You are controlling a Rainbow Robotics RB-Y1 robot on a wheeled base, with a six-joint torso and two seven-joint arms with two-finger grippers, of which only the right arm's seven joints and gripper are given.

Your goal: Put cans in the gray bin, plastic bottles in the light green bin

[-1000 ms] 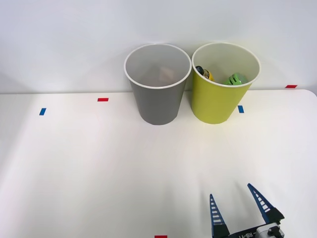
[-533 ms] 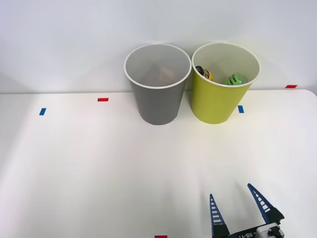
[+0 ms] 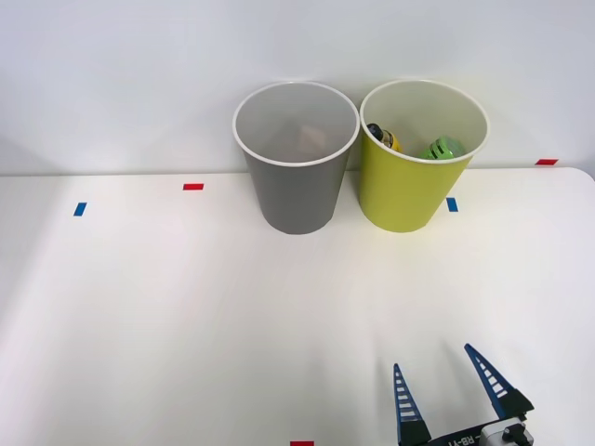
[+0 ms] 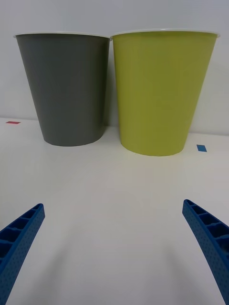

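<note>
Bins stand straight ahead of the right gripper, close together: gray bin, light green bin holding 2 plastic bottles; blue fingers wide open, empty

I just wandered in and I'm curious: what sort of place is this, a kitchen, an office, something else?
Probably a robot test setup, not a kitchen: a bare white table against a plain wall, coloured tape markers on it, two sorting bins, gray and light green, and a robot's open blue end effector.
</note>
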